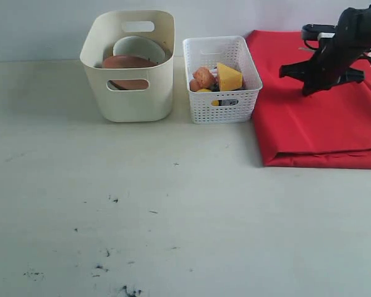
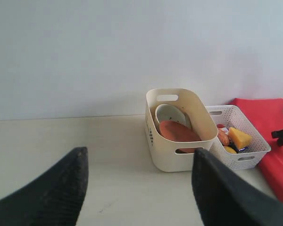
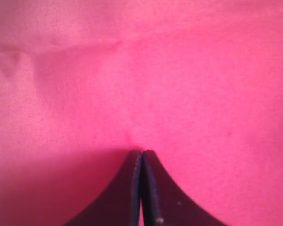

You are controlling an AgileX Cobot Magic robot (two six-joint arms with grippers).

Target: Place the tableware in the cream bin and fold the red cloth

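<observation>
The exterior camera sits in front of the table (image 1: 173,204), raised, and looks down and across it to the back wall (image 1: 37,25) from some way off. The left wrist camera hangs high over the table, well back. It faces almost level toward that wall, between the dark fingers (image 2: 47,193) of the left gripper (image 2: 139,151). Both views share the bin (image 1: 133,99), the basket (image 1: 222,108) and the cloth (image 1: 321,124). The right wrist camera faces the cloth from very near, over the right gripper (image 3: 142,157), and red fills its view.
</observation>
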